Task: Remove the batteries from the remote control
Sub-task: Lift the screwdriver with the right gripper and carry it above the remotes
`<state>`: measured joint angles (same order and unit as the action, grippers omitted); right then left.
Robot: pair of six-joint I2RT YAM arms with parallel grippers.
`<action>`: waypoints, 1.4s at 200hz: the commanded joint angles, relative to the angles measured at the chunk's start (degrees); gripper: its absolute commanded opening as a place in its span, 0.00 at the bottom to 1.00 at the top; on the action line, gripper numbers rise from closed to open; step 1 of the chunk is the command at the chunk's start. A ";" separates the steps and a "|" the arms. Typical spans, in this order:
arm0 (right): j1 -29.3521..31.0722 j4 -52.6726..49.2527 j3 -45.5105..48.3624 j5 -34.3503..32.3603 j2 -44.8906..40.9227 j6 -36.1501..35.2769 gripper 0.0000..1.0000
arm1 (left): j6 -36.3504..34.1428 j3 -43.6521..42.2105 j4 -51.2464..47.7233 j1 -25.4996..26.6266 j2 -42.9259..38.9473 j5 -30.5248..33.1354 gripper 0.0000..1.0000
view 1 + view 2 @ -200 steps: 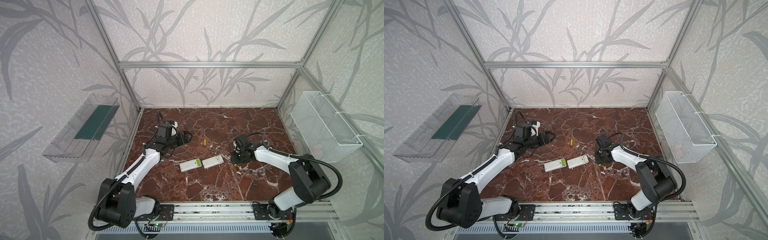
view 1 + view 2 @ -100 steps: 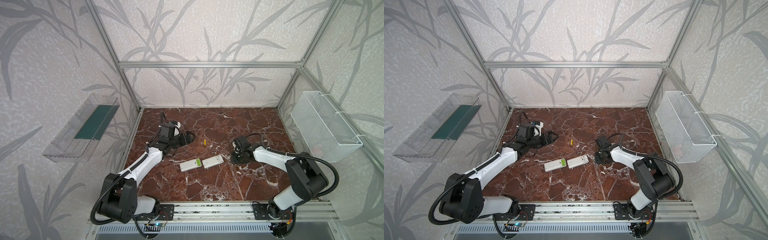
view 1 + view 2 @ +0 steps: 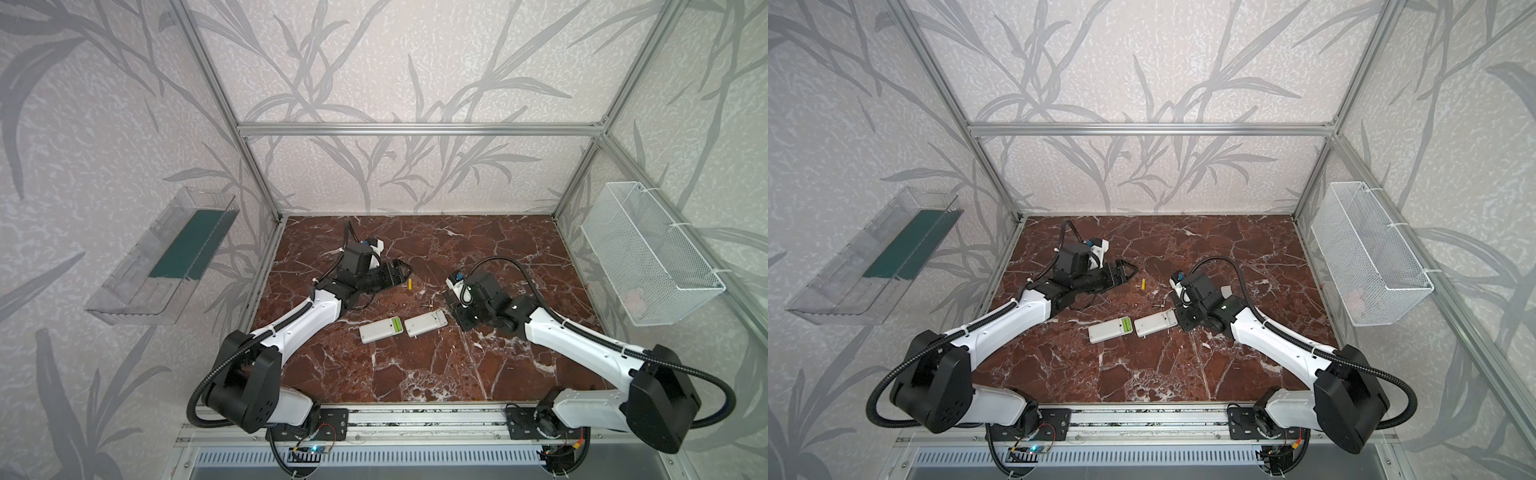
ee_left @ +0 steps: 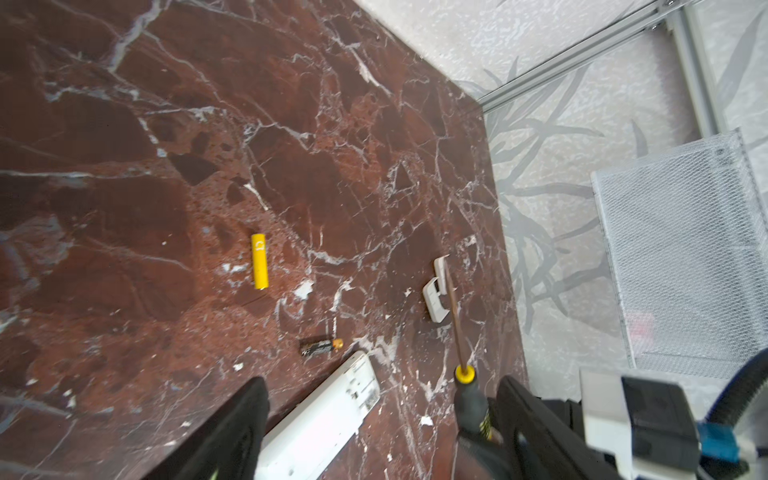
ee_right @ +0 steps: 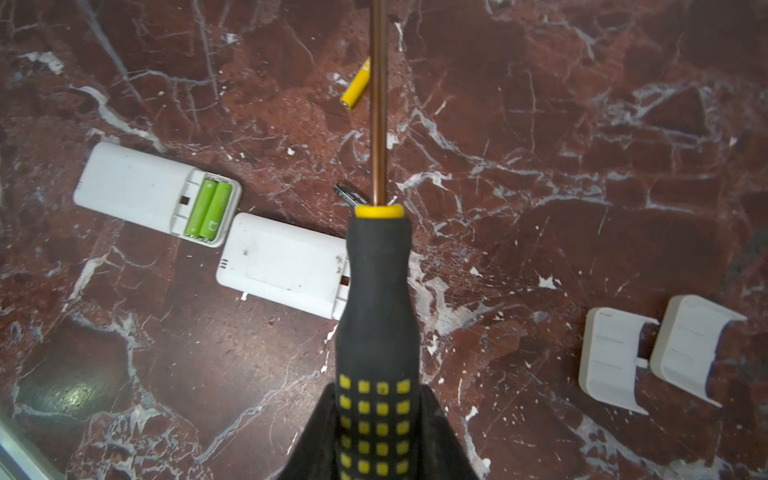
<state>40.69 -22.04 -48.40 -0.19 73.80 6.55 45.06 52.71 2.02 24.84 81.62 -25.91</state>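
Yellow cylindrical battery (image 4: 259, 261) out on marble bench (image 5: 540, 166), twelve o'clock of white remotes (image 5: 133, 191); light-green pair (image 5: 209, 212) not yet removed. Left claw (image 4: 380, 386) spread; right claw (image 5: 376, 392) pinching black-yellow screwdriver (image 5: 376, 291).

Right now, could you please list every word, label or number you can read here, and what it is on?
No text reads clearly.
yellow battery: white mark, too blurred to read.
green batteries: white mark, too small to read.
black battery: print too blurred to read.

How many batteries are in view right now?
4. Two green batteries lie side by side in one remote. A yellow battery and a black battery lie loose on the table. The other remote's compartment is partly hidden behind the screwdriver.
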 commanded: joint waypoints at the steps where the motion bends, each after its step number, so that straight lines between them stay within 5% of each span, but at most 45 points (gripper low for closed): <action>1: 3.37 -2.12 -2.45 -4.37 -1.27 -3.94 0.00 | 3.19 2.50 4.91 0.95 1.29 -0.54 0.82; 57: 8.71 -5.18 -7.08 -10.65 0.41 -4.96 0.01 | 6.02 2.94 7.75 3.09 3.31 0.25 0.66; 84: 9.59 -5.73 -8.65 -11.40 1.29 -4.28 0.01 | 7.38 1.73 10.01 3.76 3.61 0.69 0.48; 134: 9.85 -6.60 -10.78 -11.21 2.70 -2.97 0.01 | 10.60 -0.88 17.15 3.99 3.23 0.56 0.34; 188: 9.85 -6.66 -12.46 -11.24 2.57 -1.45 0.01 | 12.75 -2.86 21.47 4.03 4.31 0.20 0.00; 230: 9.83 -4.77 -12.52 -10.59 2.36 -2.62 0.03 | 14.86 -4.00 25.55 3.95 4.62 -0.41 0.00; 280: 7.65 0.29 -9.96 -5.40 -0.16 -3.82 0.17 | 22.97 -5.83 35.46 2.86 5.65 -2.30 0.00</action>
<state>49.50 -27.70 -59.00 -9.37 76.66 4.36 63.42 47.44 31.00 27.83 86.43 -25.91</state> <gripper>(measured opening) 0.271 0.053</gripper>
